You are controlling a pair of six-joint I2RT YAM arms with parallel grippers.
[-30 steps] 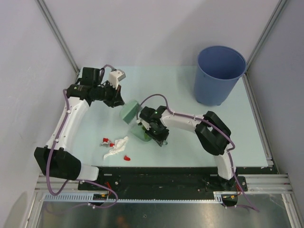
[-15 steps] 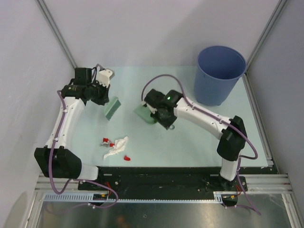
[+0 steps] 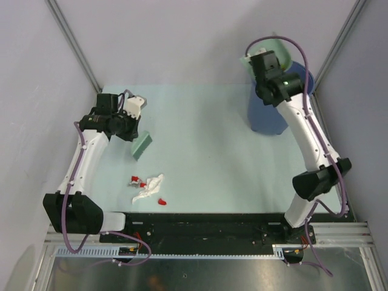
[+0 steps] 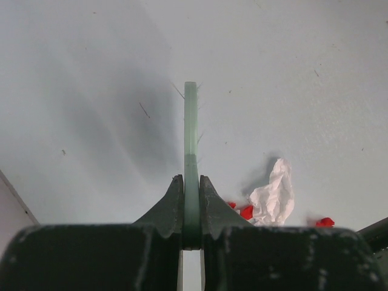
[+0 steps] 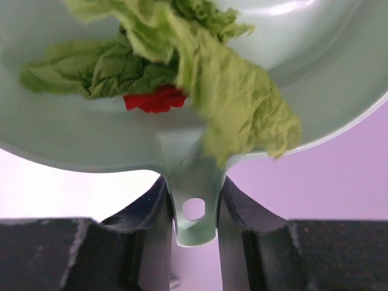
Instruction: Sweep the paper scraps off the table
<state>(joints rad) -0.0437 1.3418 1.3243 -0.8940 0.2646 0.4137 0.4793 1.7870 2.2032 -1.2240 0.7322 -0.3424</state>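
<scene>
My right gripper (image 3: 262,59) is raised over the blue bin (image 3: 270,118), shut on the handle of the pale green dustpan (image 3: 277,48). In the right wrist view the gripper (image 5: 194,206) clamps that handle. The dustpan (image 5: 73,139) holds a crumpled green paper (image 5: 242,103) and a red piece (image 5: 154,100). My left gripper (image 3: 132,133) is shut on the pale green brush (image 3: 142,146), well above the table (image 3: 212,157). In the left wrist view the gripper (image 4: 191,189) pinches the brush (image 4: 191,121) edge-on. A white crumple (image 3: 150,187) and red pieces (image 3: 136,180) lie near the front left; the white crumple (image 4: 274,194) also shows beyond the brush.
A black and metal rail (image 3: 230,221) runs along the table's near edge. Grey walls with metal posts close in the left, back and right sides. The right arm's elbow (image 3: 318,182) hangs over the table's right front corner.
The right arm has lifted the dustpan from the middle of the table up over the blue bin. The left arm has drawn the brush back to the left.
</scene>
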